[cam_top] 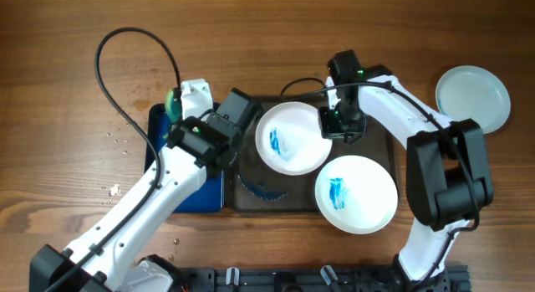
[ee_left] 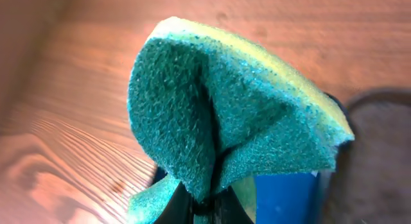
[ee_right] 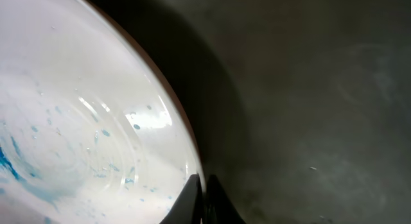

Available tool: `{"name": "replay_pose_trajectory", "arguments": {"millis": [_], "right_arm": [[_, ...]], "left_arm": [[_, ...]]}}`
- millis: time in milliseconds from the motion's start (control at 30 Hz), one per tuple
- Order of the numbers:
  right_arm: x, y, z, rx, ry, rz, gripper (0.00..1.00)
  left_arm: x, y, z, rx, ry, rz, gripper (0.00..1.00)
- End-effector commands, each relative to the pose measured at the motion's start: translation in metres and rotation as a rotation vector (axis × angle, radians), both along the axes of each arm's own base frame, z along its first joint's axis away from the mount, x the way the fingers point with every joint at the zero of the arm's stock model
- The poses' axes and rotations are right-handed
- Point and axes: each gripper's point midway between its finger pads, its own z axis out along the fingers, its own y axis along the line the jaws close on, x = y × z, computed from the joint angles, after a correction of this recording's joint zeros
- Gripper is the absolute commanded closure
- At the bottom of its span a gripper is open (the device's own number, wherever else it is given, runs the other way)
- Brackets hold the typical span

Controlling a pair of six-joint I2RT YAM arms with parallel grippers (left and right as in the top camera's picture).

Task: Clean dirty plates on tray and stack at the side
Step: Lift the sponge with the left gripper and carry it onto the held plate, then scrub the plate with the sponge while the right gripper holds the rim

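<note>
1. The right tool (ee_right: 200, 197) is pressed together on the rim of a smeared plate (cam_top: 288, 141). This plate sits at upper centre of the overhead frame, over the tray (cam_top: 284, 192). The dark shadow under its edge suggests that the rim is tipped up.
2. The left tool (ee_left: 207, 210) pinches a folded sponge (ee_left: 225, 115), green face outward and yellow behind. It hangs at upper left, above the far end of the blue tray (cam_top: 209, 192), well apart from the plate.
3. The step in hand, as I judge it, is wiping the held plate.
   - The sponge should travel right, across to the plate's centre.
   - The green face should land flat on the blue smear.
   - Strokes are best made toward the pinched rim, so the plate is pushed into the grip and not out of it.
   - Light pressure suits a plate gripped at one edge only; a hard push could twist it loose.
4. Plates: three.
   - Two are smeared blue: the held one and a second plate (cam_top: 355, 193) at lower right, overhanging the tray's corner.
   - One clean plate (cam_top: 472, 99) lies on the desk (cam_top: 67, 91) at upper right, which looks like the stacking spot.
5. Trays: two, one dark and one blue, side by side. Sponge: one. Tools: two, both occupied.
</note>
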Motion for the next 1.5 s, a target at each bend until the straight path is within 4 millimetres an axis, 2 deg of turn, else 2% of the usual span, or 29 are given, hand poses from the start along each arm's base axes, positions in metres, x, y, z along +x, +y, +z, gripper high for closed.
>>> {"name": "replay_pose_trajectory", "arguments": {"millis": [0,100,200,333,467,533,633,767,1033,1233,1333,1467], "right_arm": [[-0.009,0.027,0.002,0.046,-0.015,0.102,0.95],[-0.012,0.041,0.002,0.051,-0.025,0.128,0.96],[-0.014,0.049,0.003,0.054,-0.029,0.117,0.95],[-0.013,0.049,0.003,0.054,-0.028,0.099,0.96],[-0.011,0.045,0.002,0.028,-0.034,0.052,0.96],[-0.008,0.041,0.001,0.003,-0.041,0.023,0.96],[-0.007,0.037,0.000,-0.020,-0.045,-0.013,0.95],[-0.005,0.034,0.000,-0.040,-0.049,-0.050,0.95],[-0.005,0.034,0.000,-0.040,-0.049,-0.049,0.96],[-0.007,0.033,0.000,-0.043,-0.041,-0.050,0.95],[-0.007,0.033,0.000,-0.044,-0.040,-0.050,0.95],[-0.008,0.033,0.000,-0.044,-0.038,-0.053,0.96]], "left_arm": [[-0.002,-0.009,-0.012,-0.184,0.053,0.023,0.96],[-0.004,-0.009,-0.018,-0.253,0.091,0.037,0.96],[-0.006,-0.022,-0.027,-0.387,0.144,0.027,0.96],[-0.006,-0.057,-0.030,-0.592,0.198,-0.043,0.96],[-0.007,-0.102,-0.023,-0.814,0.247,-0.157,0.96],[-0.008,-0.117,-0.018,-0.892,0.268,-0.197,0.96],[-0.012,-0.134,-0.020,-0.970,0.318,-0.236,0.96],[-0.013,-0.139,-0.033,-0.984,0.374,-0.226,0.96],[-0.009,-0.142,-0.090,-0.944,0.499,-0.151,0.96],[0.005,-0.148,-0.138,-0.929,0.545,-0.126,0.96],[0.008,-0.160,-0.159,-0.962,0.576,-0.134,0.96],[0.000,-0.173,-0.182,-0.994,0.643,-0.134,0.96]]}}
